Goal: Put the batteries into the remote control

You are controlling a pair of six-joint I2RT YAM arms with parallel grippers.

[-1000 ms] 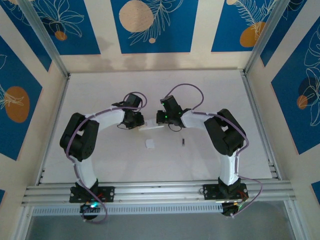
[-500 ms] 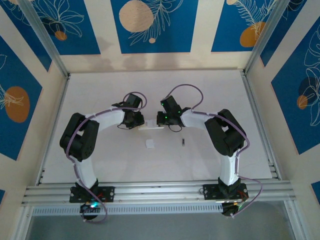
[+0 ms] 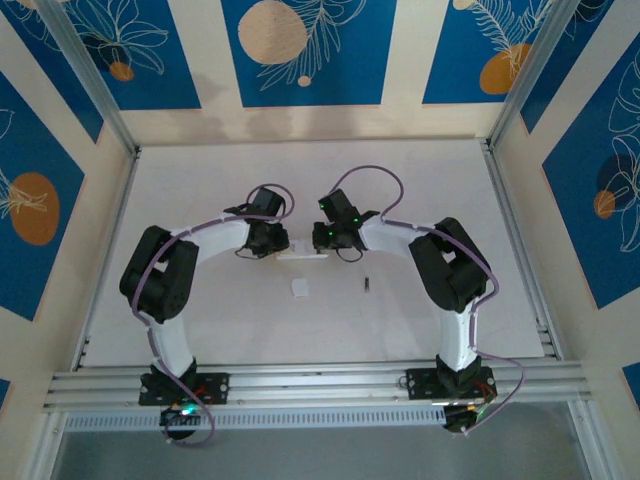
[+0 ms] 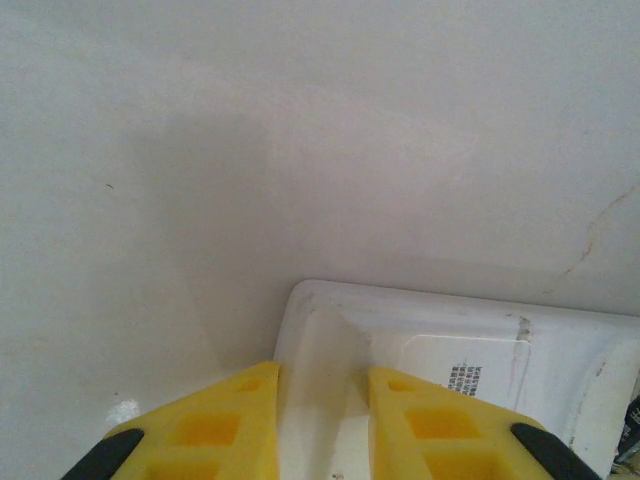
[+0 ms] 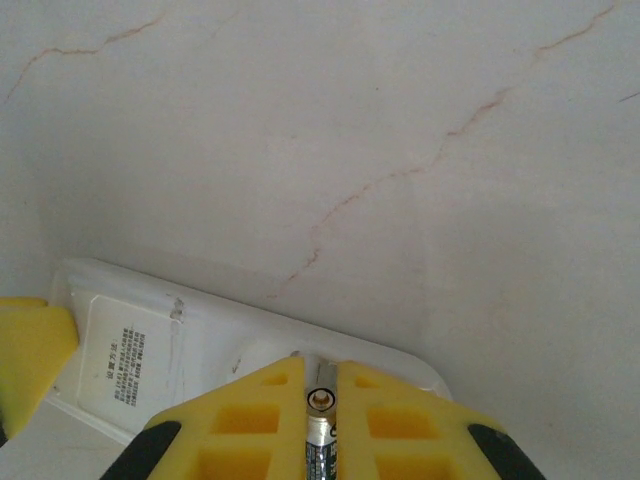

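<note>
Top external: I see the remote mid-workspace, left gripper clamped on one end, right gripper pinching a battery at the other end. Second battery and white cover lie on the near side, clear of both grippers.

remote control: the left wrist view cuts it off at the bottom and right edges, and its label print is too small to read.
left gripper: its yellow fingers run off the bottom edge and cover part of the remote's end.
battery: its lower length is cut off by the right wrist view's bottom edge.
right gripper: the finger bases are out of frame.
overhead: both remote ends are hidden under the gripper heads.
second battery: a tiny dark mark with no detail.
cover piece: too small to tell which face is up.
</note>
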